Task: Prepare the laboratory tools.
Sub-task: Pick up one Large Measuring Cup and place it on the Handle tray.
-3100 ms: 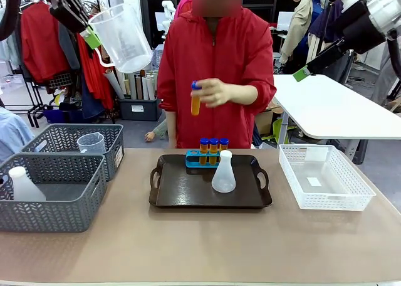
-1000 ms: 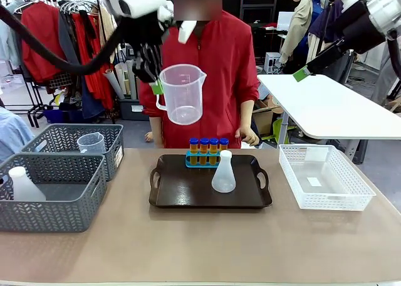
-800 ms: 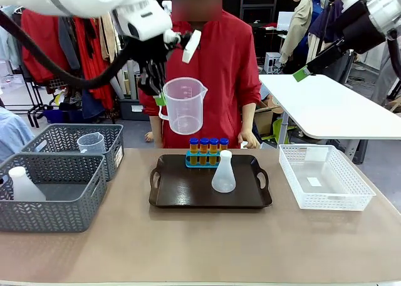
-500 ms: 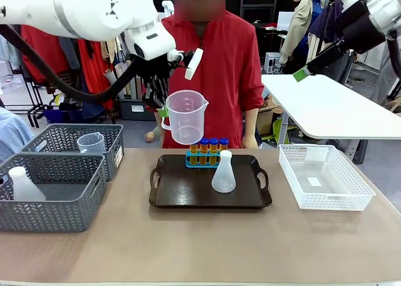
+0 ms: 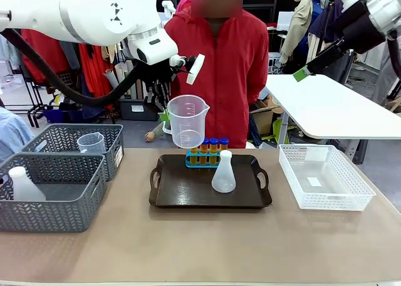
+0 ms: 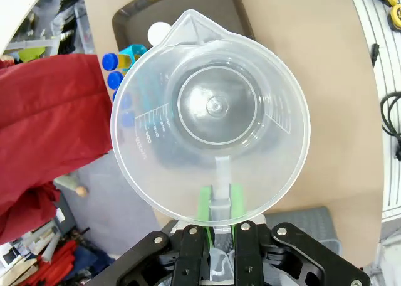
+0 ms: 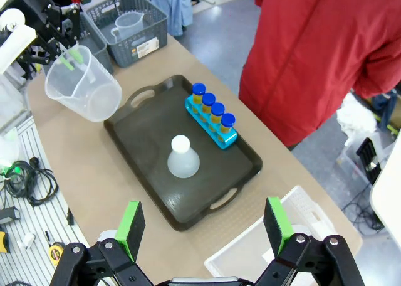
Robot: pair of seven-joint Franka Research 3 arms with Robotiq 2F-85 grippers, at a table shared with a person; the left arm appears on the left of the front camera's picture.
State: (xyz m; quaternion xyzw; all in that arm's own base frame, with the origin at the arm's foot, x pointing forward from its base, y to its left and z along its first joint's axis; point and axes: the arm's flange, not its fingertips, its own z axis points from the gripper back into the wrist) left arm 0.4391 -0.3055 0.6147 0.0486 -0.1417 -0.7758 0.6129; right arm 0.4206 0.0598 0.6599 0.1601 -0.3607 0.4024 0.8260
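Front view: we carry the jug [image 5: 187, 121] in the left gripper [image 5: 164, 116], whose fingers are clamped on the jug's handle, with the jug hanging upright just right of the fingers and above the far left part of the tray [image 5: 164, 198]. In the left wrist view the green pads [image 6: 203, 201] pinch the handle from both sides, and the jug's open mouth [image 6: 213, 104] faces the camera. Below the gripper, the rack of tubes [image 5: 208, 150] stands at the tray's far edge and the flask [image 5: 223, 173] stands upright near the tray's middle, apart from the rack. The right gripper [image 7: 204, 224] hangs high above the table with its jaws spread wide and nothing between them. We judge the step in hand to be placing the jug on the tray. The next move calls for a straight descent onto bare tray surface left of the flask and nearer than the rack, keeping clear of the tube caps, before we release the handle.
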